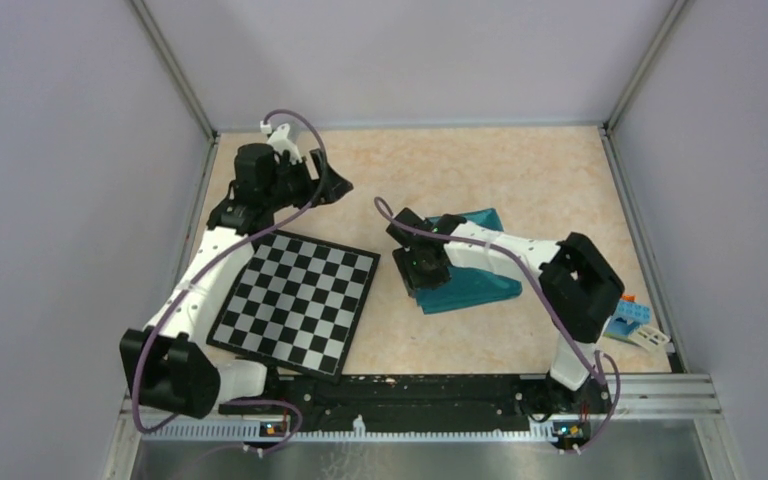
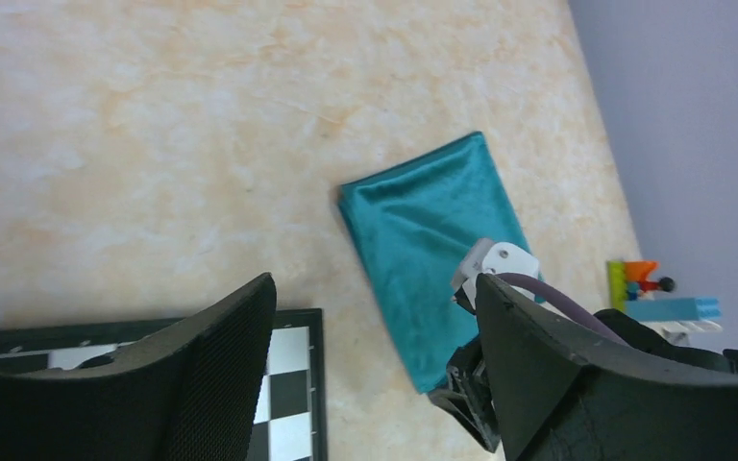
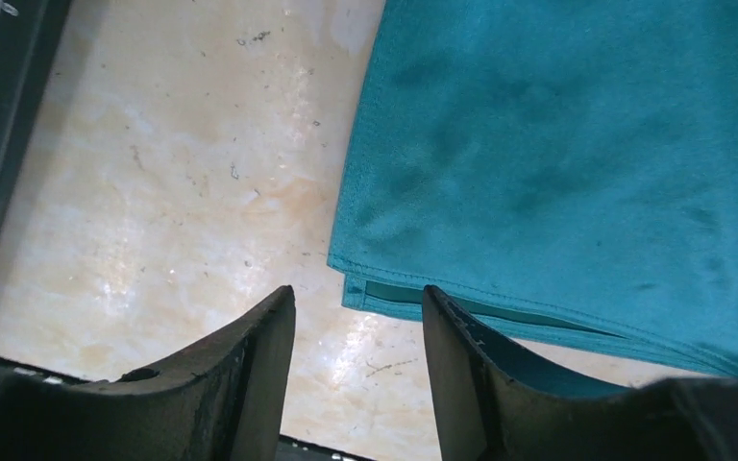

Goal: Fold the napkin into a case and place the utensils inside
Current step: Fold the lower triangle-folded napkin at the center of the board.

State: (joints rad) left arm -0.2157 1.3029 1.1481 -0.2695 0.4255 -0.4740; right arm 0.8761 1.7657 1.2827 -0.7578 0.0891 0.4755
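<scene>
With both the left gripper (image 2: 375, 375) and right gripper (image 3: 357, 384) released, you should press the folded napkin (image 3: 577, 173) flat near the table's middle before fetching utensils.

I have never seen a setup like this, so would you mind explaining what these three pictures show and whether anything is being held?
These are two robot arms bolted at the near edge of a table. One picture looks down from above; the other two come from a camera on each wrist, so the dark shapes at the bottom of those are that arm's own fingers. On the table lie a checkerboard, a folded teal napkin and some toy blocks at the right edge. The left gripper is past the board's far corner, open and empty. The right gripper is over the napkin's corner, jaws open, holding nothing. No utensils are visible.
</scene>
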